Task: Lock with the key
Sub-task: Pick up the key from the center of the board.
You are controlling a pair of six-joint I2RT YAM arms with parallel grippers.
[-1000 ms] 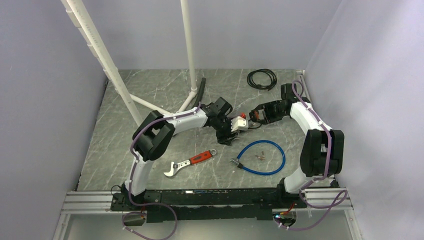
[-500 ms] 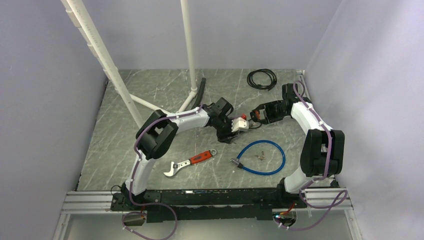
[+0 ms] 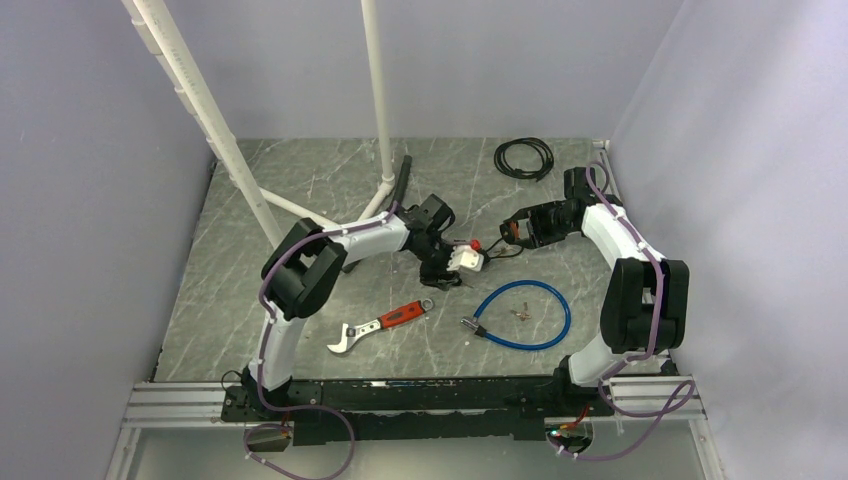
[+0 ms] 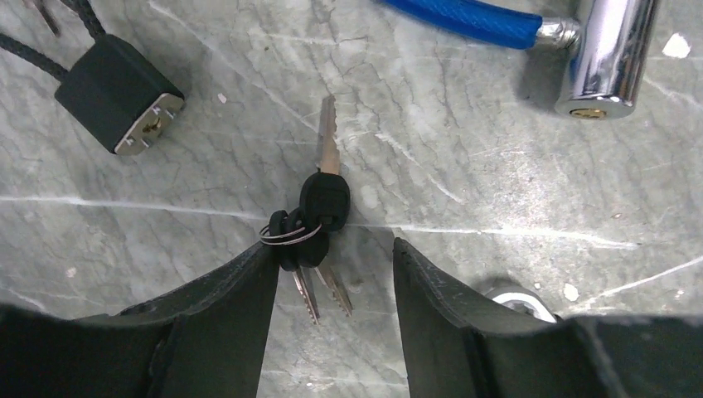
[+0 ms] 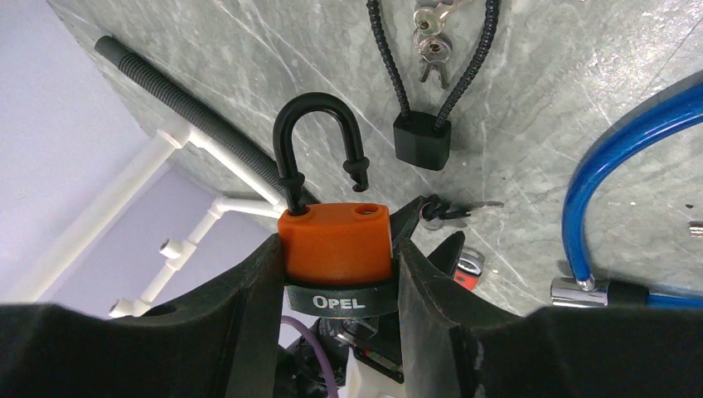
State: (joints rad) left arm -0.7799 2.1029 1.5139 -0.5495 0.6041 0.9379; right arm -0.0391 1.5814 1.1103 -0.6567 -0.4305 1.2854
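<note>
Now, top view: my left gripper (image 3: 445, 270) has drawn back from my right gripper (image 3: 512, 232) and dipped toward the grey marbled table (image 3: 230, 300), so the two stand farther apart than a second ago. Left wrist view: these jaws stand wide and empty, straddling the bunch of black-headed keys (image 4: 319, 211), which lies flat on the stone with one finger just beside its ring. Right wrist view: my other jaws clamp the orange-bodied padlock (image 5: 336, 236), held upright, its black steel shackle (image 5: 315, 137) sprung open. By my reading, gripping a key comes next, with the locking itself not yet begun.
</note>
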